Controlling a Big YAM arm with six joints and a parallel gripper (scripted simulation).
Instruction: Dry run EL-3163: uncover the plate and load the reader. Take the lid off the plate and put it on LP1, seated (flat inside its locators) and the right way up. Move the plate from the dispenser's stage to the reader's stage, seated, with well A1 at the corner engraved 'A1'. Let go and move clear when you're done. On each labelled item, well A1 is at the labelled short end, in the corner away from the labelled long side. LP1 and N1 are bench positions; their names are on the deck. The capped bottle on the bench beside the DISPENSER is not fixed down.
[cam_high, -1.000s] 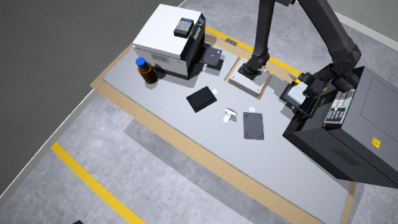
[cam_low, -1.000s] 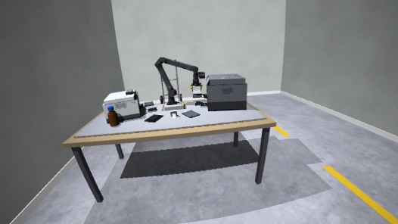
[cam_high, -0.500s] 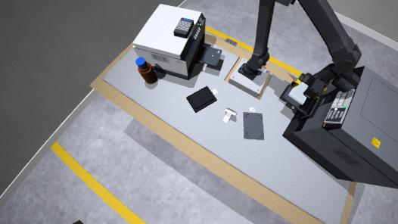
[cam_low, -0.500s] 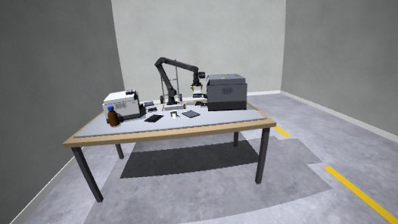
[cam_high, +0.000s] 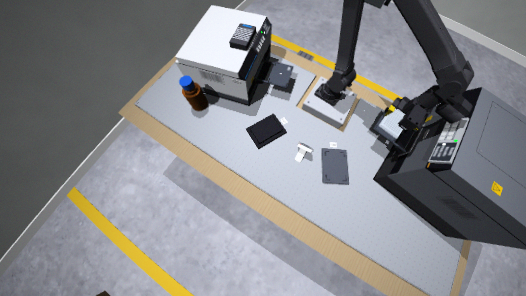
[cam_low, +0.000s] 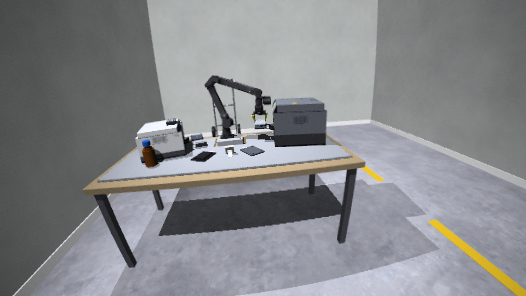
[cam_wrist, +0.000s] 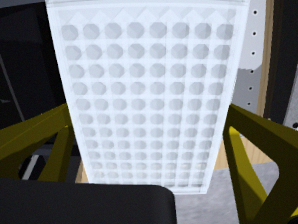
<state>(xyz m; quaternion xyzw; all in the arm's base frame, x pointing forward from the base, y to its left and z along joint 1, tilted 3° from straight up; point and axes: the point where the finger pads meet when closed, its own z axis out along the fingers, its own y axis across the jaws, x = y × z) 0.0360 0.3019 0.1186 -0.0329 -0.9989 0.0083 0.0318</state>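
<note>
A wooden table (cam_high: 238, 176) (cam_low: 225, 175) with a grey top stands on dark legs. Near its front, at one end, a brown bottle with a blue cap (cam_high: 194, 95) (cam_low: 149, 155) stands up straight beside the white box-shaped dispenser (cam_high: 220, 42) (cam_low: 161, 137). A black pad (cam_high: 266, 131) (cam_low: 203, 156) and a dark grey pad (cam_high: 335, 166) (cam_low: 252, 150) lie flat, with a small white thing (cam_high: 303, 151) (cam_low: 230, 151) between them.

Farther back, at the other end, sits the big dark reader (cam_high: 480, 165) (cam_low: 300, 125). An empty dark tray (cam_high: 281, 74) (cam_low: 197, 136) sticks out of the white machine. The black arm (cam_high: 348, 45) (cam_low: 216, 100) stands on a pale block (cam_high: 325, 112) (cam_low: 230, 142) between the two machines and reaches over to the reader.

The pale plate (cam_high: 392, 124) (cam_low: 260, 123) (cam_wrist: 152, 95) is up by the reader's stage (cam_high: 380, 132). The gripper (cam_high: 400, 117) (cam_low: 259, 119) (cam_wrist: 148, 111) has its yellow fingers spread wide, squeezing the plate by its two long sides. The pictures do not show clearly whether the lid is on. Behind the table are a thin dark frame (cam_low: 233, 100) and a pale wall (cam_low: 265, 55).

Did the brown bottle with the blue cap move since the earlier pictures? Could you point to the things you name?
No, the brown bottle (cam_high: 195, 99) (cam_low: 149, 156) is at the same spot beside the white dispenser (cam_high: 215, 40) (cam_low: 159, 131).
</note>
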